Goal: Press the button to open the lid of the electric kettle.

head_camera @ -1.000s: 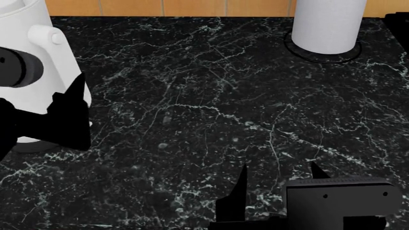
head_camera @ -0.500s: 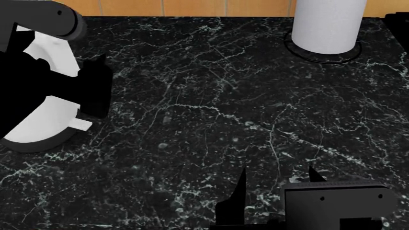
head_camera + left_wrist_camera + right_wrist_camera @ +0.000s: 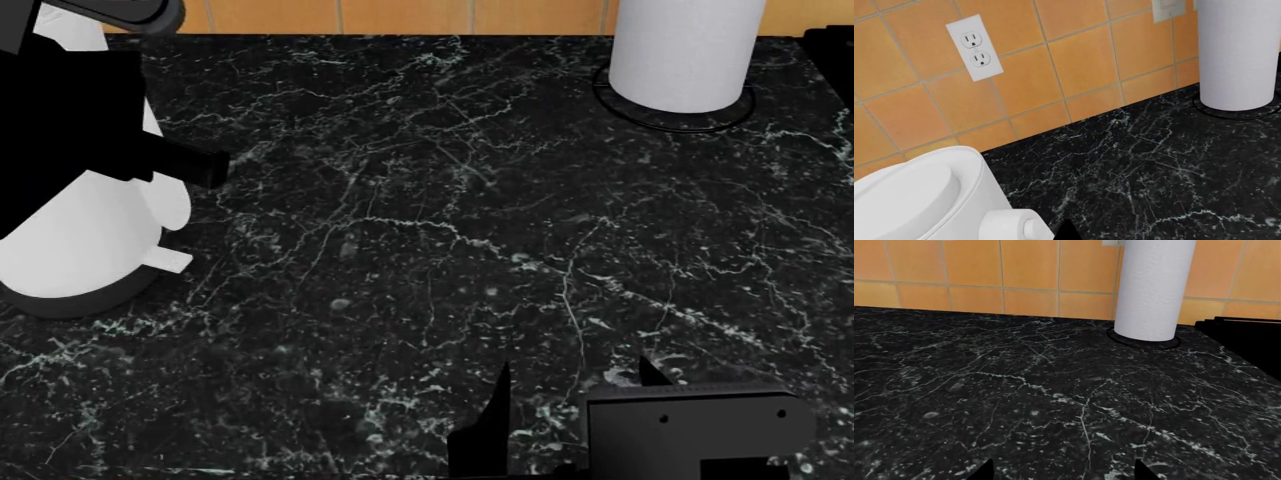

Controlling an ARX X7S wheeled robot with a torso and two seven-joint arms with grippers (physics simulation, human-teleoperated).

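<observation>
Black marble counter [image 3: 441,230] runs back to an orange tiled wall [image 3: 1074,60] with an outlet [image 3: 976,47]. At the counter's left edge in the head view stands the kettle [image 3: 87,240], lid down; its button [image 3: 1014,226] shows only in the left wrist view. Left gripper [image 3: 187,165] hangs over the kettle, and I cannot tell its spread. Right gripper [image 3: 574,385], low and near, has fingers apart. A white cylinder [image 3: 683,50] stands far back right.

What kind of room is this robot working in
Most likely a simulated kitchen: a black marble countertop, orange tiled wall with a white outlet, and a glossy white electric kettle beside a white cylinder roll.
</observation>
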